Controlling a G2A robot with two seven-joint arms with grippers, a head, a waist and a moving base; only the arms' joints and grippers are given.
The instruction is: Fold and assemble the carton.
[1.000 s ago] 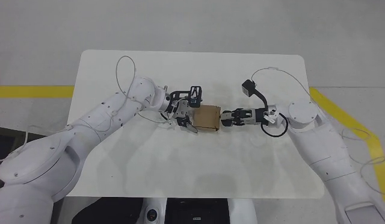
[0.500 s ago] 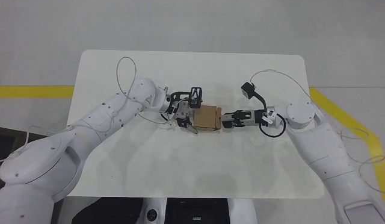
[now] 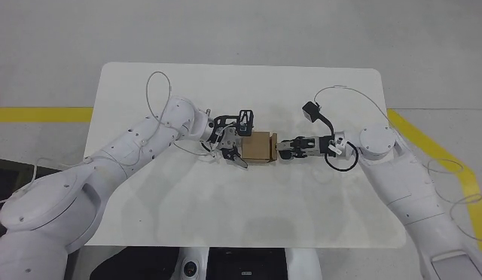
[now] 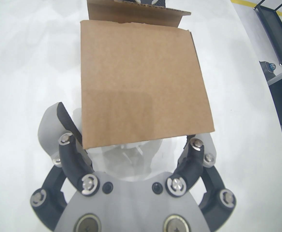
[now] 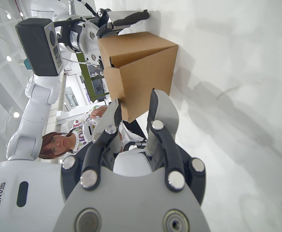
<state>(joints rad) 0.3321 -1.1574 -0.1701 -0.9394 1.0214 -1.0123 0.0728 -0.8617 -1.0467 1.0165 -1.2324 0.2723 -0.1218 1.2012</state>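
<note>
A small brown carton (image 3: 261,147) lies on its side at the middle of the white table (image 3: 151,84), between my two grippers. My left gripper (image 3: 239,139) is open, its fingers (image 4: 66,124) spread wide on either side of the carton's (image 4: 141,85) near end. A flap (image 4: 131,10) stands up at the far end. My right gripper (image 3: 283,148) is at that far end, in the right wrist view (image 5: 136,100) open by a narrow gap, with the lower corner of the carton's (image 5: 143,68) end and a small side flap (image 5: 114,83) between its fingers.
The table top is bare white on all sides of the carton. Beyond the table lies grey floor with a yellow line (image 3: 45,114). A dark rack (image 4: 281,25) stands off the table's edge in the left wrist view.
The right gripper has edged a little toward the carton, which shifted slightly. The left gripper has stayed spread around its end.
</note>
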